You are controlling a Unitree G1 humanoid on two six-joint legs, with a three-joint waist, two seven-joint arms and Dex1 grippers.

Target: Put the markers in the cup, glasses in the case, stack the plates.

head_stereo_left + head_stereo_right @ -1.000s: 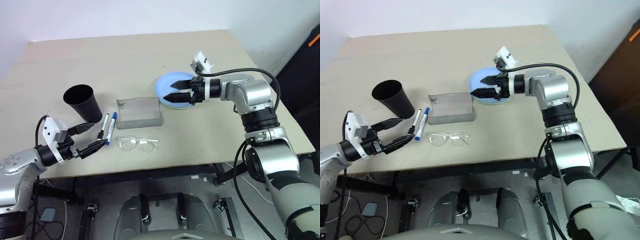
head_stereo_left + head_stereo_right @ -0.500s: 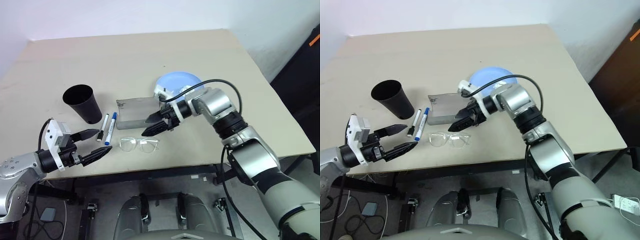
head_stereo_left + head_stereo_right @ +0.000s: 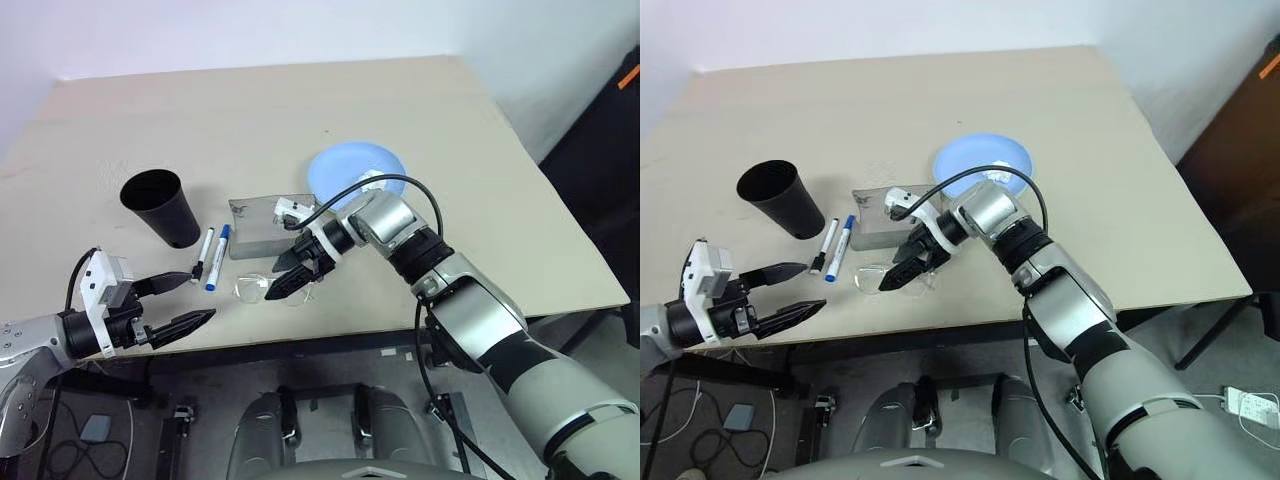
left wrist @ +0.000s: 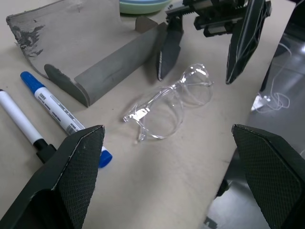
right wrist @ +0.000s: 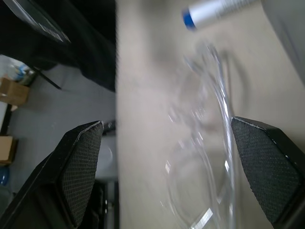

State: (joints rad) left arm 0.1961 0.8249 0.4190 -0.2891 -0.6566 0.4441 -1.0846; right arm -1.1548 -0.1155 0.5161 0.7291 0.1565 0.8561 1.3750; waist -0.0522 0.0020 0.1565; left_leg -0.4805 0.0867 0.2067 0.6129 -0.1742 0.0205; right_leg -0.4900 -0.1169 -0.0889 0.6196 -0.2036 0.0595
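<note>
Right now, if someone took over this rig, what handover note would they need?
Left gripper: open, empty, at the table's near edge by the markers.
Right gripper: open, straddling the glasses, nothing gripped yet.
Markers lie side by side on the table between the cup and the case; cup upright, nothing seen in it. Case open, empty. Plates appear stacked beyond the case, blue on green.
Left to do: glasses into the case, both markers into the cup.
</note>
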